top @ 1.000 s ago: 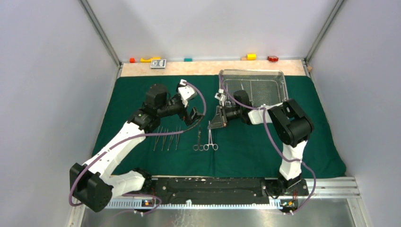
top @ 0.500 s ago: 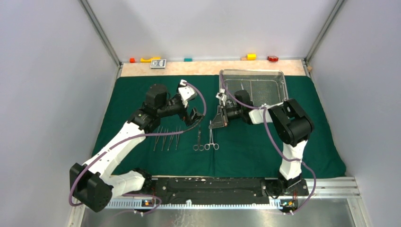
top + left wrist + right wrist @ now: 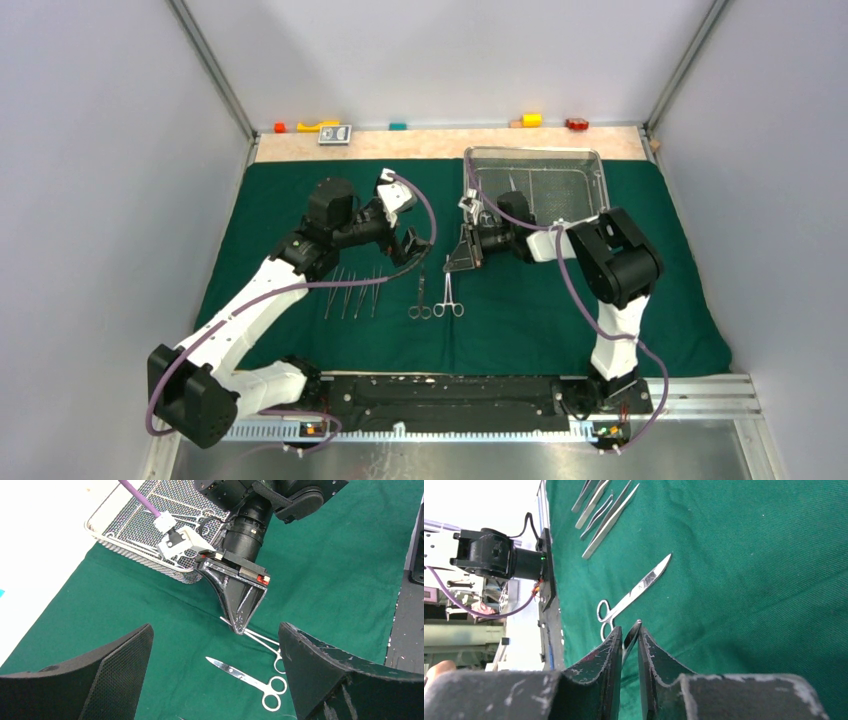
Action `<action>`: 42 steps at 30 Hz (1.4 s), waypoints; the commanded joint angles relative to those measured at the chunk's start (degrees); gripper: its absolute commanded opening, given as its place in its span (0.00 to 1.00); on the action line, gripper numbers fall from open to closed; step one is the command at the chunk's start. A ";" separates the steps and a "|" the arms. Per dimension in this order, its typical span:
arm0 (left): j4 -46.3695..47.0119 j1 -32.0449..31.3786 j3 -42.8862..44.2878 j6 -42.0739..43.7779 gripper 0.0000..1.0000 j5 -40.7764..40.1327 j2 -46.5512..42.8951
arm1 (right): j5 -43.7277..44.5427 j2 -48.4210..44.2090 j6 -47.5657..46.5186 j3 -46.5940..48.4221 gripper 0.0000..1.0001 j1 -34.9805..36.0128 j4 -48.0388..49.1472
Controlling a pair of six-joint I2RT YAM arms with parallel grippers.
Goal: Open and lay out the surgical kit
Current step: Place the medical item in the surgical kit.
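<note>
The green cloth (image 3: pixel 620 320) lies spread flat on the counter (image 3: pixel 420 142), and the wire tray (image 3: pixel 535 151) sits on it, toward the far right. We take the tray as our landmark. Out from its near left corner, toward the arms, the instruments lie in a row: four tweezers (image 3: pixel 355 295) furthest left of the tray, then a pair of scissors (image 3: pixel 417 298), then a ring-handled clamp (image 3: pixel 447 295) closest to the tray's corner. The right tool (image 3: pixel 461 262) points down at the tip of that clamp, just in front of the tray's left end. Its jaws stand narrow with the slim steel tip between them, and we cannot tell whether they grip it or sit loose around it. The clamp itself rests on the cloth. The left tool (image 3: pixel 412 243) hovers left of the tray above the row, its jaws wide and holding nothing. A few more instruments (image 3: pixel 207 519) lie inside the tray. We judge that the step in hand is setting the clamp down beside the scissors, with the layout partly done. The next move calls for widening the right jaws, lifting straight up so the clamp is not dragged out of line, then reaching back into the tray.
</note>
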 commanded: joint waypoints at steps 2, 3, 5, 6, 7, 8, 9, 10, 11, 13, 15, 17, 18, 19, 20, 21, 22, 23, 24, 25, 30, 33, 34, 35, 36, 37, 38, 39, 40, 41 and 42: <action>2.46 0.15 -0.07 -0.37 0.99 1.75 0.10 | 0.96 0.64 -2.46 -0.10 0.17 -0.40 -0.28; 2.46 0.12 -0.07 -0.31 0.99 1.71 0.11 | 1.12 0.57 -2.53 -0.23 0.17 -0.39 -0.38; 2.46 0.19 -0.07 -0.30 0.99 1.71 0.11 | 1.36 0.52 -2.66 -0.45 0.17 -0.40 -0.64; 2.46 0.17 -0.12 -0.23 0.99 1.80 0.11 | 1.45 0.51 -2.64 -0.50 0.18 -0.40 -0.71; 2.46 0.17 -0.15 -0.21 0.99 1.81 0.11 | 1.59 0.47 -2.68 -0.49 0.18 -0.40 -0.77; 2.46 0.12 -0.16 -0.25 0.99 1.78 0.09 | 1.69 0.43 -2.74 -0.48 0.18 -0.40 -0.90; 2.46 0.10 -0.16 -0.26 0.99 1.81 0.15 | 1.87 0.31 -2.75 -0.52 0.18 -0.40 -0.94; 2.46 0.11 -0.16 -0.15 0.99 1.75 0.19 | 1.96 0.29 -2.68 -0.56 0.20 -0.40 -0.99; 2.46 0.15 -0.12 -0.08 0.99 1.80 0.18 | 2.11 0.13 -2.69 -0.58 0.20 -0.40 -1.08; 2.46 0.15 -0.07 -0.13 0.99 1.72 0.24 | 2.67 -0.04 -2.71 -0.64 0.22 -0.35 -1.31; 2.46 0.11 -0.07 -0.17 0.99 1.71 0.29 | 3.61 -0.46 -2.93 -0.78 0.24 -0.38 -1.81; 2.46 0.16 -0.05 -0.10 0.99 1.79 0.29 | 4.60 -0.87 -3.29 -0.62 0.28 -0.40 -2.70; 2.54 0.17 -0.07 -0.04 0.99 1.81 0.33 | 5.08 -1.04 -3.61 -0.46 0.30 -0.40 -3.34; 2.55 0.18 -0.07 -0.11 0.99 1.77 0.34 | 5.71 -1.22 -4.05 -0.26 0.32 -0.33 -4.31; 2.55 0.17 -0.07 -0.12 0.99 1.77 0.37 | 6.14 -1.31 -4.50 -0.10 0.32 -0.26 -4.91; 2.55 0.18 -0.07 -0.10 0.99 1.81 0.38 | 6.66 -1.49 -5.06 -0.06 0.33 -0.24 -5.83; 2.55 0.10 -0.03 -0.08 0.99 1.70 0.38 | 7.15 -1.58 -5.38 -0.06 0.33 -0.30 -6.19; 2.55 0.12 -0.07 -0.04 0.99 1.74 0.31 | 7.53 -1.67 -5.61 -0.04 0.34 -0.29 -6.54; 2.55 0.09 -0.07 -0.08 0.99 1.68 0.37 | 7.88 -1.76 -5.89 0.04 0.34 -0.23 -6.94; 2.55 0.11 -0.12 -0.04 0.99 1.68 0.37 | 8.20 -1.84 -5.98 0.13 0.34 -0.24 -7.33; 2.54 0.16 -0.33 0.04 0.99 1.60 0.03 | 8.99 -2.29 -6.81 0.50 0.38 -0.07 -8.31; 2.55 0.13 -0.50 0.00 0.99 1.55 -0.07 | 9.34 -2.55 -7.22 0.78 0.40 0.27 -8.85; 2.49 0.11 -0.58 0.05 0.99 1.55 -0.14 | 9.53 -2.64 -7.55 0.90 0.40 0.42 -9.26; 2.48 0.13 -0.58 0.05 0.99 1.58 -0.19 | 9.79 -2.77 -7.73 0.98 0.41 0.62 -9.65; 2.46 0.15 -0.59 0.03 0.99 1.61 -0.23 | 10.10 -2.93 -7.88 1.00 0.41 0.73 -9.83; 2.46 0.15 -0.60 0.04 0.99 1.57 -0.24 | 10.36 -3.14 -8.15 1.05 0.41 0.86 -10.06; 2.46 0.11 -0.60 0.04 0.99 1.59 -0.32 | 10.74 -3.36 -8.64 1.25 0.42 1.02 -10.63; 2.51 0.10 -0.60 0.12 0.99 1.50 -0.37 | 11.17 -3.62 -9.23 1.47 0.43 1.26 -11.27; 2.47 0.16 -0.60 0.12 0.99 1.47 -0.35 | 11.74 -3.88 -9.78 1.67 0.43 1.50 -12.15; 2.46 0.13 -0.54 0.12 0.99 1.38 -0.41 | 12.24 -4.21 -10.20 1.79 0.44 1.67 -12.52; 2.46 0.09 -0.58 0.12 0.99 1.34 -0.39 | 12.69 -4.45 -10.45 1.88 0.44 1.83 -12.87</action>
